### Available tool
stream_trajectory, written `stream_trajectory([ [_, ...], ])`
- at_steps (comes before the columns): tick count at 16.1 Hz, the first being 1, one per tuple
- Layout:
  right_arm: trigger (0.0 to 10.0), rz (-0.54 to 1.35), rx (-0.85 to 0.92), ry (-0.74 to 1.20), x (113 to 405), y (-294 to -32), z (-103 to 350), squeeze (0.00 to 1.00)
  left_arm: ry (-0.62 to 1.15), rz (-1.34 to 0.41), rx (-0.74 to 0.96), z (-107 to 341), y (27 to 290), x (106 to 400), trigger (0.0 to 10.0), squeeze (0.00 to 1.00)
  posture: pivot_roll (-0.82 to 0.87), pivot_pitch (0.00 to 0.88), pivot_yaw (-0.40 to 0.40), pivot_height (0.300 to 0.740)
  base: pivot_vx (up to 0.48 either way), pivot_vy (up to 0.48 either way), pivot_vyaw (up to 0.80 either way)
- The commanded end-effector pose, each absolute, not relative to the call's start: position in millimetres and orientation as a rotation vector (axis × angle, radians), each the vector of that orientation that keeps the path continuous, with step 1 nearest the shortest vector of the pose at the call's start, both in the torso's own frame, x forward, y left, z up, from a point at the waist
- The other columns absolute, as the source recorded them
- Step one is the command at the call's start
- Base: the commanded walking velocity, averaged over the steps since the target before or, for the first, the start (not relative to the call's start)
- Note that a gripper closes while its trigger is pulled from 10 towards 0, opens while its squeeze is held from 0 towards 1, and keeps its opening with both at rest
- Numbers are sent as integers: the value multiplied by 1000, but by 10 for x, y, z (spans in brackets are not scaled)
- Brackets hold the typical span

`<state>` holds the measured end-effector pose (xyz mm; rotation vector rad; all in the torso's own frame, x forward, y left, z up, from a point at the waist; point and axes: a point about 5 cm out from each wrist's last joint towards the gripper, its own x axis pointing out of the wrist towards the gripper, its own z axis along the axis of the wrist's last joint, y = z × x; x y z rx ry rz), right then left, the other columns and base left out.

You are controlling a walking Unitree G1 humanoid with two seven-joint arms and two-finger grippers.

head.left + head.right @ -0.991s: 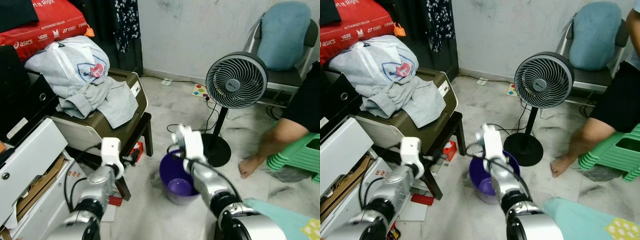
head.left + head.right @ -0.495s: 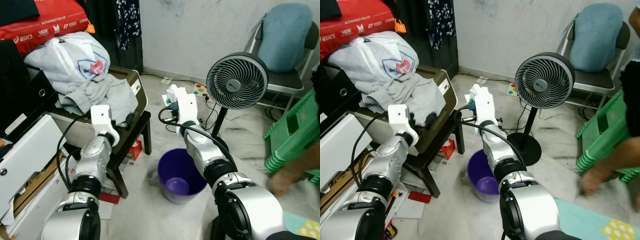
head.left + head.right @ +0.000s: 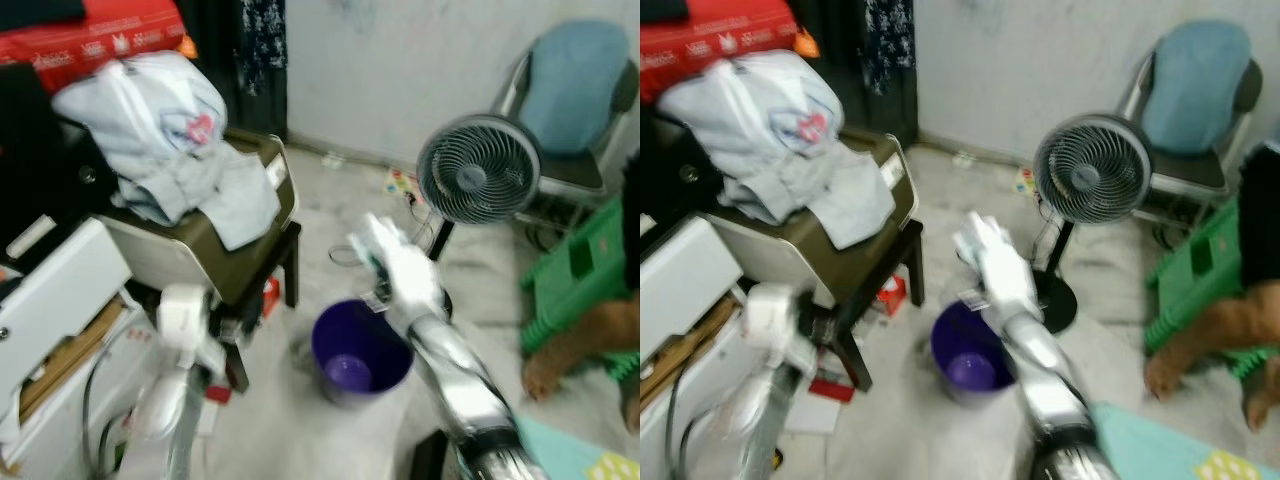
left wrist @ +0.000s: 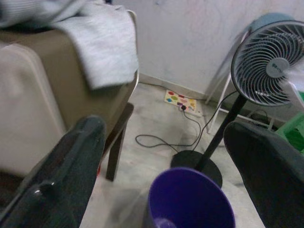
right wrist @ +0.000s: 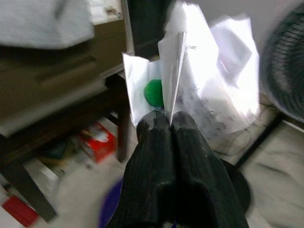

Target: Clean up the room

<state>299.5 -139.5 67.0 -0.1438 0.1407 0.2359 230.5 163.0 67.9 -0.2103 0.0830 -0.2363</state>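
Pinching a crumpled white wrapper (image 5: pixel 199 71) in closed fingers, the right gripper (image 5: pixel 171 124) hangs above the purple bin (image 3: pixel 360 350) — let go off-centre and this light scrap could drift onto the floor, maybe toward the fan (image 3: pixel 478 170) — while the left gripper (image 4: pixel 166 142) waits spread wide.

Purple bin (image 3: pixel 360 352) open on top — fan (image 3: pixel 478 181) and stool (image 3: pixel 262 262) flank it.

1. Wrapper (image 5: pixel 190 76): white crumpled plastic with a green spot, pinched upright between the right gripper's (image 5: pixel 170 124) closed fingers.
2. Bin (image 3: pixel 358 352): purple, upright, open, on floor, at 6 o'clock from wrapper.
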Motion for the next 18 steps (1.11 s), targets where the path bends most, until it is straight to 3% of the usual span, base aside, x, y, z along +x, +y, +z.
stream_trajectory([
  [1, 10000, 225, -150, 101, 2899, -1533, 775, 0, 46, -274, -203, 809, 1583, 2215, 10000, 0, -77, 0, -52, 740, 0, 0, 0],
  [2, 10000, 204, -195, 182, 2547, -1816, 582, 0, 128, -320, -159, 709, 1604, 1934, 10000, 0, -65, 0, -35, 740, 0, 0, 0],
  [4, 10000, 195, -223, 229, 2394, -1938, 454, 0, 166, -341, -112, 642, 1648, 1876, 10000, 0, -54, 0, -30, 740, 0, 0, 0],
  [8, 10000, 120, -188, 227, 2562, -1970, 585, 0, 132, -284, -68, 880, 1955, 2117, 10000, 0, -66, 0, -16, 740, 0, 0, 0],
  [12, 10000, 57, -196, 198, 2658, -2166, 635, 0, 98, -254, -66, 900, 2014, 2317, 10000, 0, -84, 0, -15, 740, 0, 0, 0],
  [15, 10000, 96, -234, 95, 2641, -2193, 897, 0, -13, -301, -8, 1144, 1855, 2212, 10000, 0, -101, 0, -74, 740, 0, 0, 0],
  [18, 10000, 93, -250, 47, 2471, -2287, 1032, 0, 17, -250, -46, 1079, 1831, 1910, 10000, 0, -86, 0, -86, 740, 0, 0, 0],
])
